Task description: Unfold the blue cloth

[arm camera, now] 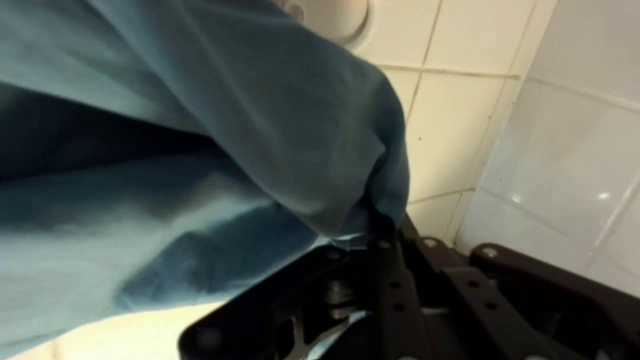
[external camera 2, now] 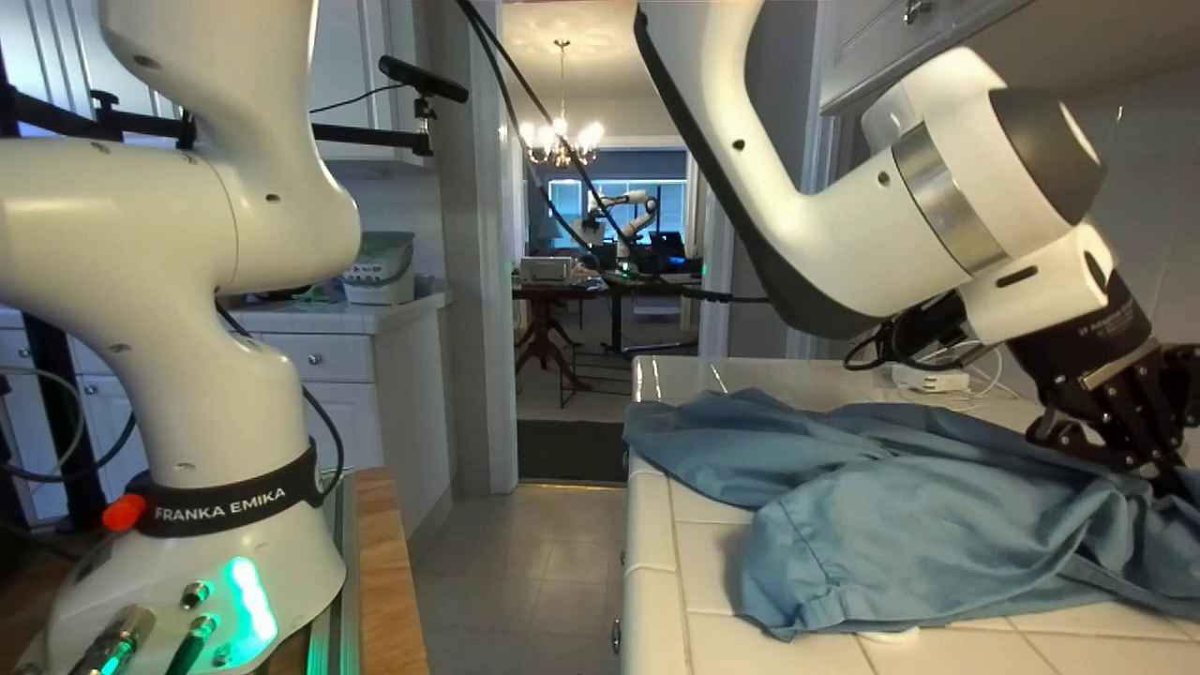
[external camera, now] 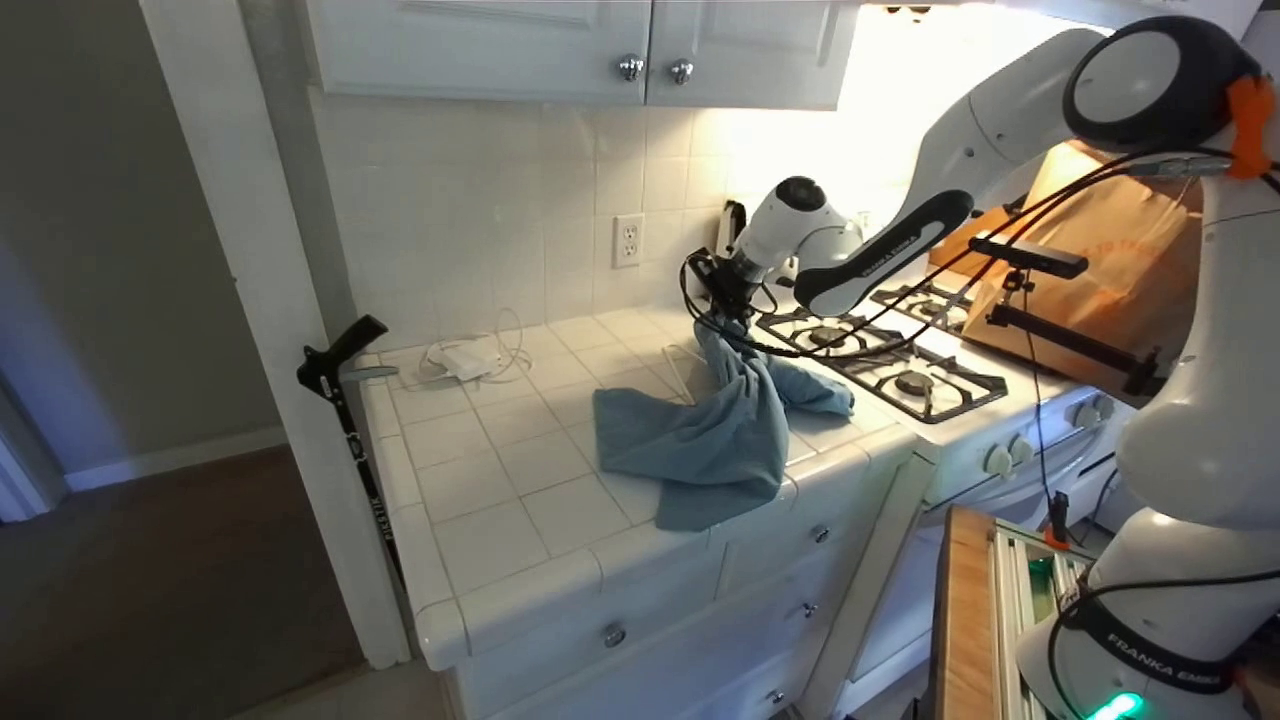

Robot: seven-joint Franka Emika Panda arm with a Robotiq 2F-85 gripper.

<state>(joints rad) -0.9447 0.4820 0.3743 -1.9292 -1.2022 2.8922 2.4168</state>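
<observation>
The blue cloth lies bunched on the white tiled counter, with folds and one part hanging over the front edge. A peak of it rises to my gripper near the back wall. Another part reaches right toward the stove. In an exterior view the cloth spreads in wrinkled layers, and my gripper is at its right side. In the wrist view the cloth gathers to a point at my gripper, whose fingers are close together on it. The exact fingertips are hidden by the cloth.
The stove with black grates is right of the cloth. A white charger with cables lies at the back left of the counter. A black cane leans at the counter's left end. A paper bag stands on the stove.
</observation>
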